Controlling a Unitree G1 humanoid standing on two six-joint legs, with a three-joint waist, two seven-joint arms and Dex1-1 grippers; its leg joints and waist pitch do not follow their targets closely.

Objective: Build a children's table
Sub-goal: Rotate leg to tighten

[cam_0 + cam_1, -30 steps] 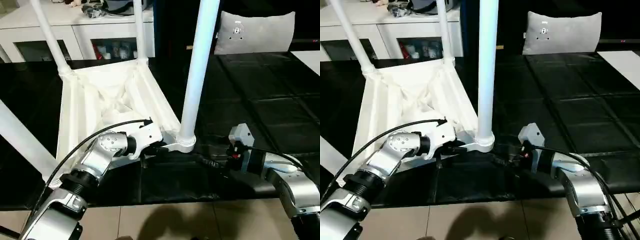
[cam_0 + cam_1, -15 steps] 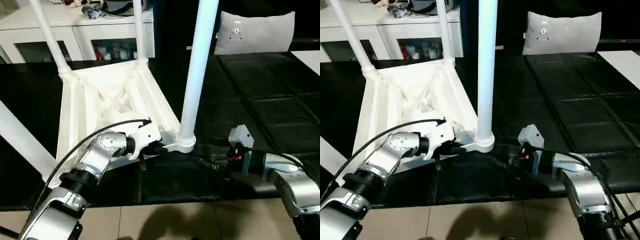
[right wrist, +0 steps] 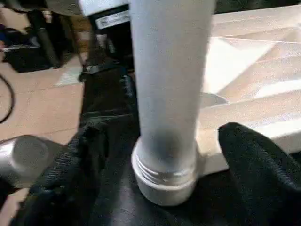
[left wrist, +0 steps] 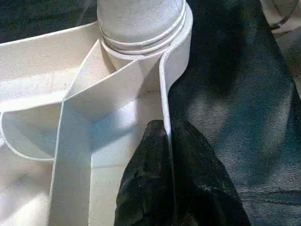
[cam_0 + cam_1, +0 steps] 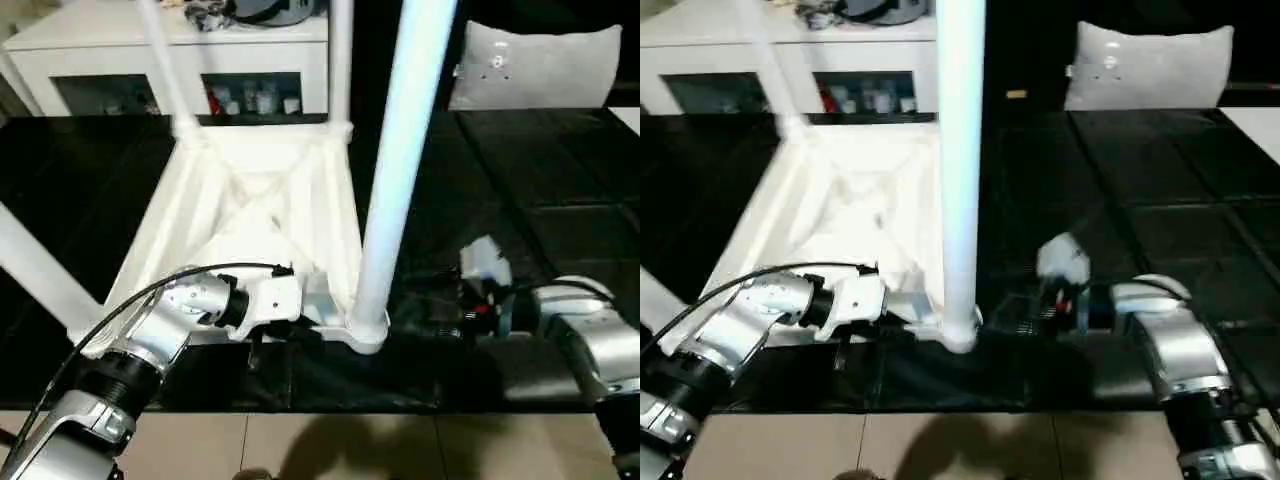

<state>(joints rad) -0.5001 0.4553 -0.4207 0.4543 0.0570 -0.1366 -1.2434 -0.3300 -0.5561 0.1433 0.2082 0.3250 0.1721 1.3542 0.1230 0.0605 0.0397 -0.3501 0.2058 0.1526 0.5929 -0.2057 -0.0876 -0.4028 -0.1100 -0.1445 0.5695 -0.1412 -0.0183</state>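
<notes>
The left gripper [image 4: 168, 141] has its two black fingers [image 4: 143, 174] clenched on the thin upright rim of the children's table [image 5: 250, 200], one finger on each side of the wall, just beside the near right corner socket [image 4: 141, 42]. The right gripper [image 3: 160, 146] stands released: its fingers [image 3: 256, 165] are spread wide, one on either side of the near right leg [image 5: 395, 170] at its base, apart from the leg itself.

The table lies upside down on the black-covered bench [image 5: 540, 200], its ribbed underside facing up, left of the scene's middle. The near right leg rises upright from its socket at the bench's near edge, with the left forearm [image 5: 150, 340] reaching in from the left and the right forearm [image 5: 590, 340] from the right. Two more legs [image 5: 165, 60] stand at the far corners, and a fourth leg [image 5: 35, 265] slants up at the left. Beyond the bench stand a white cabinet [image 5: 180, 60] with glass doors and, to the right, a grey cushion [image 5: 535, 65].
</notes>
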